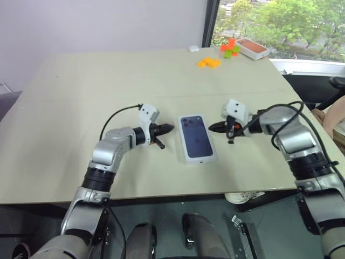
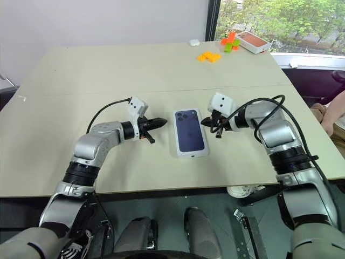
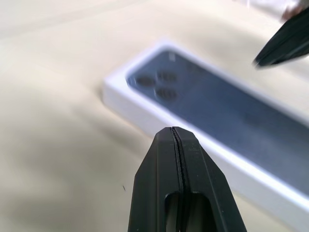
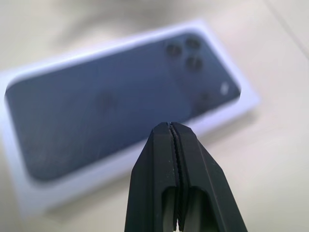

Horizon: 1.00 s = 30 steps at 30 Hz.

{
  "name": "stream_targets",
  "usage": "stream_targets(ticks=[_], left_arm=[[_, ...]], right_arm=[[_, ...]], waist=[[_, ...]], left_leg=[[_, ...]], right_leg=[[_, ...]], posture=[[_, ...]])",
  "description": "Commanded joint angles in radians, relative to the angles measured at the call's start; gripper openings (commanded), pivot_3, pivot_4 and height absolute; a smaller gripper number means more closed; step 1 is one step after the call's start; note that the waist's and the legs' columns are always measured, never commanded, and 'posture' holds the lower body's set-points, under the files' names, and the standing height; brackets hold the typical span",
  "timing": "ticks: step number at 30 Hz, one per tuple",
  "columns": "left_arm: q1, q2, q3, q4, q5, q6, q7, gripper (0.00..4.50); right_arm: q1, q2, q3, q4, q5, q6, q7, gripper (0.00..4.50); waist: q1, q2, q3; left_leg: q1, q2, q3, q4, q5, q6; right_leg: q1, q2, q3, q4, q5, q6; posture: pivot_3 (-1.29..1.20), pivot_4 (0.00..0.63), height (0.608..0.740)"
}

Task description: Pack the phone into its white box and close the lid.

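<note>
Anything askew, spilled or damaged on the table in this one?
Nothing stands out. The white box lies flat and closed between the two shut grippers, left gripper and right gripper, neither touching it. Its lid looks squarely seated, phone picture up. Orange and green bits and an orange-red box sit at the far edge, not spilled.

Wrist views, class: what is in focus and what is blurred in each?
Left wrist view: shut left gripper sharp, the lid behind it soft, worse toward its far end. Right wrist view: shut right gripper crisp, lid and table blurred.
</note>
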Motion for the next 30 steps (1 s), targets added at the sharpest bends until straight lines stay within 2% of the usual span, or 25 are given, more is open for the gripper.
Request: stream_targets(ticks=[1,6,10,15,18,21,25,28,30], left_arm=[[-0.045,-0.052,-0.012,0.019,0.004,-0.044,0.029,0.0],[-0.035,-0.108,-0.084,0.068,0.051,-0.091,0.026,0.0],[-0.002,-0.086,-0.163,0.073,0.111,-0.115,0.006,0.0],[-0.015,-0.039,-0.071,0.048,0.053,-0.087,0.002,0.0],[-0.012,0.005,-0.019,0.004,0.017,-0.089,-0.017,0.87],[-0.006,0.049,0.032,-0.044,-0.024,-0.057,-0.031,2.33],[0.064,0.205,0.113,-0.143,-0.075,-0.02,-0.104,4.42],[0.105,0.261,0.155,-0.185,-0.114,-0.017,-0.128,4.5],[0.139,0.303,0.195,-0.198,-0.144,-0.01,-0.152,4.5]], right_arm=[[0.003,0.007,0.013,-0.002,-0.032,-0.054,-0.026,0.05],[0.069,-0.019,0.081,-0.025,-0.106,-0.113,-0.018,0.05],[0.101,-0.023,0.08,-0.07,-0.109,-0.109,-0.014,0.05],[0.059,0.025,-0.001,-0.074,-0.028,-0.03,-0.04,0.05],[0.02,0.042,-0.054,-0.05,0.045,0.064,-0.031,0.0],[-0.02,0.049,-0.103,-0.024,0.099,0.126,-0.037,0.91],[-0.038,0.025,-0.152,-0.003,0.149,0.122,-0.01,2.95],[-0.033,0.008,-0.163,0.017,0.154,0.104,0.003,4.47],[-0.027,-0.007,-0.164,0.032,0.149,0.095,0.008,4.47]], waist=[[0.011,0.0,0.0],[0.021,0.0,0.0],[0.019,0.0,0.0],[0.013,0.0,0.0],[0.011,0.0,0.0],[0.015,0.0,0.0],[0.011,0.001,0.0],[0.017,0.001,0.001],[0.02,0.001,0.001]], left_leg=[[-0.001,0.0,0.0,0.0,0.0,0.0],[-0.002,-0.002,0.001,0.0,-0.001,0.002],[0.0,-0.002,0.003,0.0,-0.002,0.003],[0.002,0.0,0.002,0.0,-0.002,0.003],[0.002,0.0,0.001,0.0,-0.002,0.003],[0.001,0.001,0.001,0.0,-0.002,0.003],[0.0,0.001,0.001,-0.001,-0.002,0.004],[-0.001,0.002,0.001,-0.001,-0.003,0.005],[-0.002,0.001,0.001,-0.001,-0.003,0.005]], right_leg=[[0.0,0.0,0.0,-0.001,0.0,0.0],[0.001,-0.002,0.0,-0.005,0.0,0.002],[0.001,-0.002,0.001,-0.004,0.0,0.003],[0.002,0.001,0.001,-0.003,0.0,0.002],[0.001,0.003,0.001,-0.002,0.0,0.002],[0.0,0.002,0.0,-0.002,0.002,0.0],[0.0,0.002,0.0,-0.003,0.001,0.001],[0.0,0.001,0.0,-0.004,0.0,0.002],[0.0,0.0,0.0,-0.005,0.0,0.002]], posture=[[0.0,0.15,0.74],[0.0,0.15,0.74],[0.0,0.15,0.74],[0.0,0.15,0.74],[0.0,0.15,0.74],[0.0,0.15,0.74],[0.0,0.15,0.74],[0.0,0.15,0.74],[0.0,0.15,0.74]])
